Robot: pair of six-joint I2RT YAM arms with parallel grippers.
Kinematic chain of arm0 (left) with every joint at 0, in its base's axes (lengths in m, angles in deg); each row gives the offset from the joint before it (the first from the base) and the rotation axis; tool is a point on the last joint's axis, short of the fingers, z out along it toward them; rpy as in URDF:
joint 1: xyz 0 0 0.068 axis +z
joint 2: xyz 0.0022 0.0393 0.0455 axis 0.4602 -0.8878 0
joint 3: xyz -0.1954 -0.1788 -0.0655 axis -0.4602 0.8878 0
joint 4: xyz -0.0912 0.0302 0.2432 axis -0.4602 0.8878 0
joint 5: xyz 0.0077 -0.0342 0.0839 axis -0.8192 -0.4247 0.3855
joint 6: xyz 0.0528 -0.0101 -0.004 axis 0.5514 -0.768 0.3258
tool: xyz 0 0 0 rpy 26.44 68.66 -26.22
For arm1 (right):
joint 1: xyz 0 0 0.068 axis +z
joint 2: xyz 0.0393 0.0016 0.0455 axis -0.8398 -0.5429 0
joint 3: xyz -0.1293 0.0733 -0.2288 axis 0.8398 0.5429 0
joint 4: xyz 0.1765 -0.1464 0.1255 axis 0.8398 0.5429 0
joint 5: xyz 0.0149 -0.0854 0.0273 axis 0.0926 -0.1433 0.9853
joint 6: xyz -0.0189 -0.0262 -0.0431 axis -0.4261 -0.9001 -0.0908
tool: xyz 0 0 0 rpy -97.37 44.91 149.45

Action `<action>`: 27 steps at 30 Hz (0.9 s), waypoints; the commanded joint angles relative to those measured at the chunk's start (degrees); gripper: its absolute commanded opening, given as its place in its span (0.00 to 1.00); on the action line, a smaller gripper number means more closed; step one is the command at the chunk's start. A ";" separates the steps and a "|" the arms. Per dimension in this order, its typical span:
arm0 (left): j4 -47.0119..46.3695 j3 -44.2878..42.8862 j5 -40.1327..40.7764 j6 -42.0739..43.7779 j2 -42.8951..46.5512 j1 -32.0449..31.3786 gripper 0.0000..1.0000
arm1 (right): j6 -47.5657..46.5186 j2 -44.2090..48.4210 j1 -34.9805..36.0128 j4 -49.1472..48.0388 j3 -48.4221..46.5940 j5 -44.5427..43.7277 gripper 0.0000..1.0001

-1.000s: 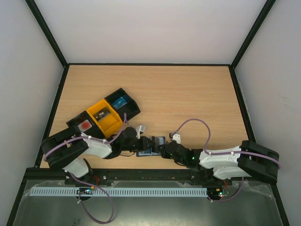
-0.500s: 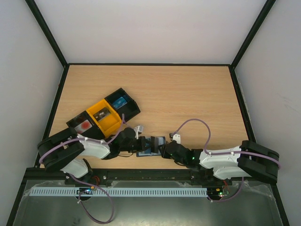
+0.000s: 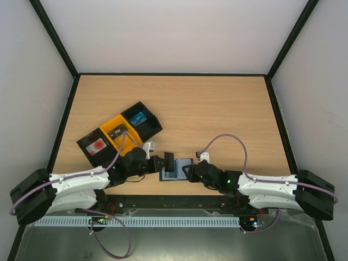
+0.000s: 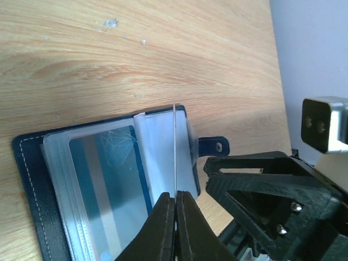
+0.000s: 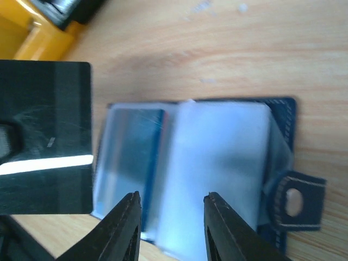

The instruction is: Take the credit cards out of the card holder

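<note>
Left gripper pinches the dark card, raised clear above the holder, which lies open and flat just right of it, under the right gripper, whose jaws hang partly parted and empty.

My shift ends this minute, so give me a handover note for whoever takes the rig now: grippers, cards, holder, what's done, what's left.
Left gripper: shut on a dark card, held on edge above the card holder.
Right gripper: open, fingers apart over the holder's right half, holding nothing.
Holder: open on the table between the arms.
Done: three cards lie in the trays: blue card, patterned card, red-marked card.
Left: drop the dark card, then pull the sleeved card from the holder.
</note>
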 commanded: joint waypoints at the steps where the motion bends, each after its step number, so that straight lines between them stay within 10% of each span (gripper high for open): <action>1: 7.32 -0.07 -0.67 3.17 6.38 1.21 0.03 | -8.61 5.94 0.19 3.19 -1.81 -0.87 0.33; 13: 16.24 -1.12 -9.62 5.54 25.02 6.24 0.03 | -27.76 27.06 0.19 -5.15 0.11 -0.56 0.34; 27: 20.12 -9.45 -26.50 2.86 25.82 10.76 0.03 | -80.38 33.09 0.19 -24.29 4.39 12.18 0.44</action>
